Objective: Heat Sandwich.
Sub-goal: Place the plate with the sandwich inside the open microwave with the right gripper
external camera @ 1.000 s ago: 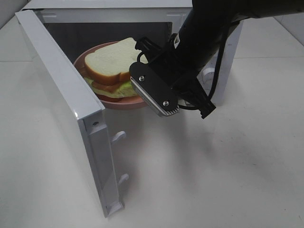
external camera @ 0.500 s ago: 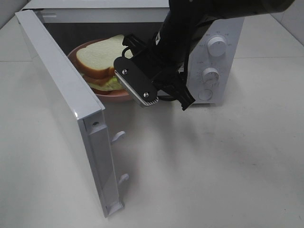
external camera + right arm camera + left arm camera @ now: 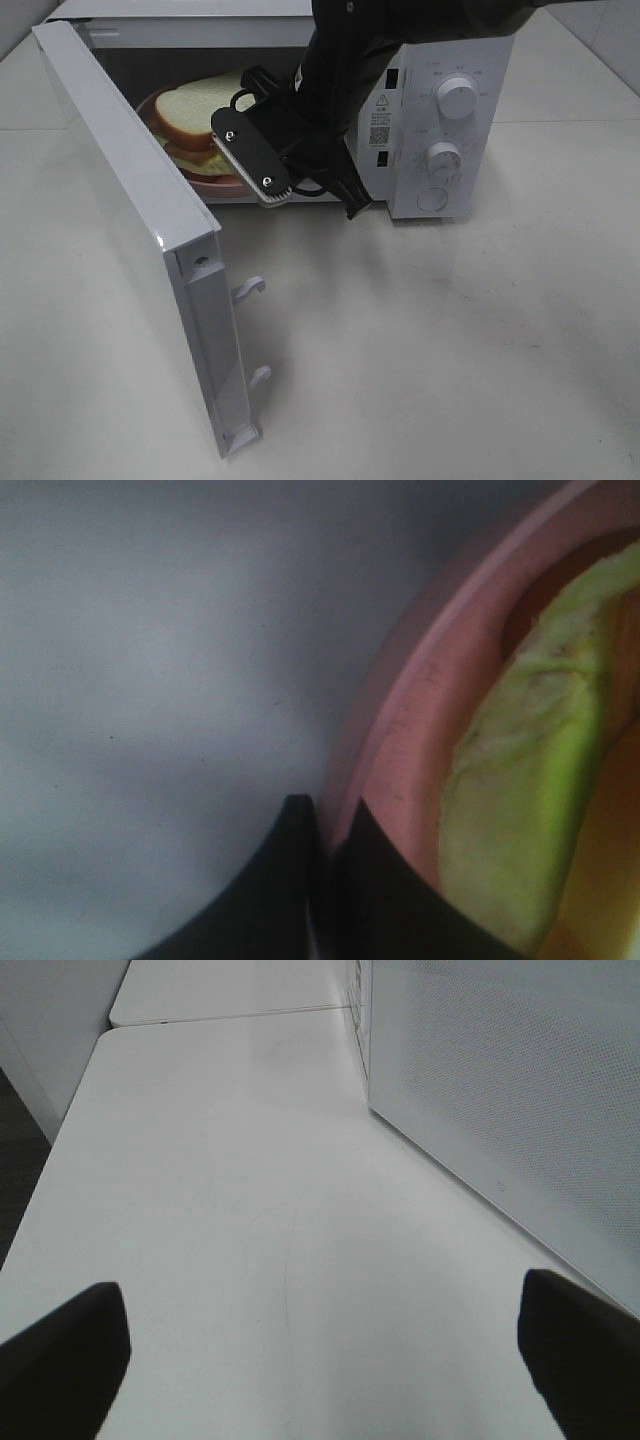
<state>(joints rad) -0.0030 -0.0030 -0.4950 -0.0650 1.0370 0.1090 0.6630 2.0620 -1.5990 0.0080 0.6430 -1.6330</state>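
Observation:
The sandwich, white bread with green-yellow filling, lies on a round pink plate inside the open white microwave. My right gripper reaches into the oven cavity from the front. In the right wrist view the gripper is shut on the plate's rim, with the green filling just beyond. My left gripper is open and empty, low over the white table, and does not show in the exterior view.
The microwave door stands swung open to the left, reaching toward the front of the table. Its perforated face shows beside the left gripper. The control knobs are on the right of the oven front.
My right gripper has carried the plate and sandwich back and left, from in front of the opening into the microwave cavity. The door has not moved.

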